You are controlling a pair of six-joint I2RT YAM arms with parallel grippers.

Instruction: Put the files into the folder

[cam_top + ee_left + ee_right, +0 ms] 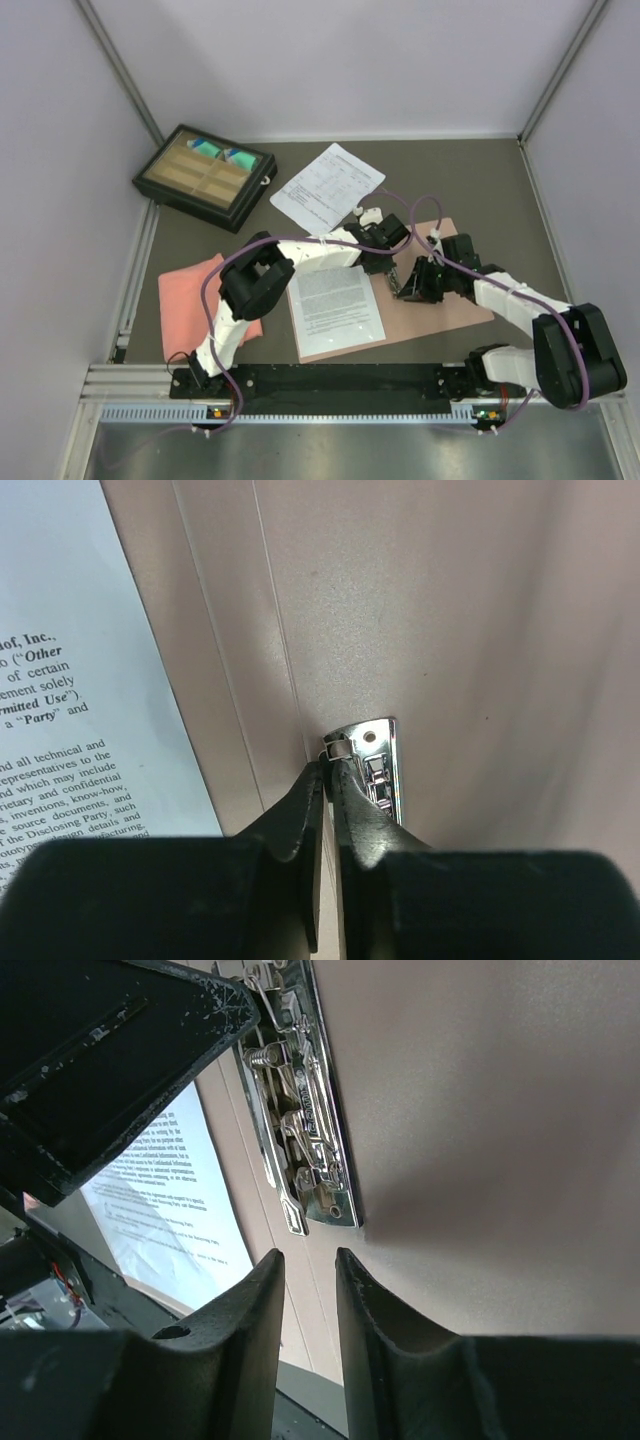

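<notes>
An open salmon-beige folder (450, 310) lies flat in front of the arms. A metal spring clip (382, 770) is fixed near its spine. The dense-text sheet (335, 300) lies on the folder's left half and shows in the left wrist view (70, 680). The table-layout sheet (327, 187) lies on the table behind the folder. My left gripper (328, 768) is shut on the clip's lever at its far end. My right gripper (308, 1260) is open and empty, just below the clip's near end (305, 1130), over the bare folder (500, 1110).
A folded salmon-pink cloth (195, 300) lies at the left. A black compartment box (205, 177) sits at the back left. Both arms meet over the folder's middle; a finger of the left gripper (130, 1040) fills the right wrist view's upper left.
</notes>
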